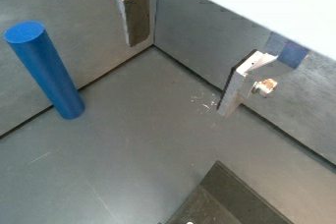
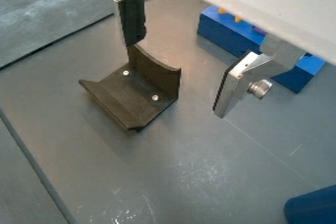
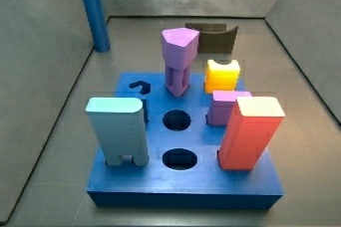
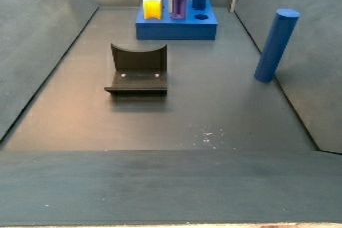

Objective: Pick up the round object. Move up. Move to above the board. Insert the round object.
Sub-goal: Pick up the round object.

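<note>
The round object is a tall slim blue cylinder (image 1: 46,71) standing upright on the grey floor near a wall, as both side views show (image 3: 96,17) (image 4: 275,44). The board (image 3: 186,176) is a thick blue block with two bare round holes in its top; it also shows in a side view (image 4: 178,30) and a wrist view (image 2: 243,39). My gripper (image 1: 191,51) (image 2: 184,51) hangs above the floor, open and empty, its silver fingers (image 1: 241,85) wide apart. The cylinder stands well off to one side of it, untouched.
The fixture (image 2: 132,95) (image 4: 136,69) stands on the floor apart from the board and the cylinder. On the board stand a purple pentagonal peg (image 3: 178,60), a light-blue block (image 3: 116,129), an orange block (image 3: 250,131) and a yellow piece (image 3: 222,75). Grey walls enclose the floor.
</note>
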Motion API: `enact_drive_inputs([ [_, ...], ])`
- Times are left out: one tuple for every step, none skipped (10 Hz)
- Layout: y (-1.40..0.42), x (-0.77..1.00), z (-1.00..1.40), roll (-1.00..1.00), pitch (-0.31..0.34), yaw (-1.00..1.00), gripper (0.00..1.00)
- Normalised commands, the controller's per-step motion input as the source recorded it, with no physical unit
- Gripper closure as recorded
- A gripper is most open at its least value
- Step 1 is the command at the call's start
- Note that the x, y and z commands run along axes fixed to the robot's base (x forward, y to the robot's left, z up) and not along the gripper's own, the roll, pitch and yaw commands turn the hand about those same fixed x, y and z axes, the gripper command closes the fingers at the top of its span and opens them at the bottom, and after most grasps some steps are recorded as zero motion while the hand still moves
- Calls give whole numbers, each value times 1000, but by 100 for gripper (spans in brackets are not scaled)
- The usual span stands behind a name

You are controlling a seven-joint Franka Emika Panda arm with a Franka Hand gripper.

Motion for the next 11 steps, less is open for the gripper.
enact_drive_inputs([
  [-71, -234, 0, 17, 0, -14, 0],
  [-243, -566, 46, 0, -1, -40, 0],
  [-334, -714, 117, 0, -66, 0, 0],
  [-386, -786, 154, 0, -97, 0, 0],
  [-423, -811, 137, 0, -121, 0, 0],
  [-389, -874, 34, 0, -109, 0, 0],
  [-366, -949, 0, 0, -110, 0, 0],
  [-286, -991, 0, 0, -103, 0, 0],
  [-180, -1000, 0, 4, -91, 0, 0],
  [-71, -1000, -26, 4, -86, 0, 0],
  [-20, -974, -54, 7, -70, 0, 0],
])
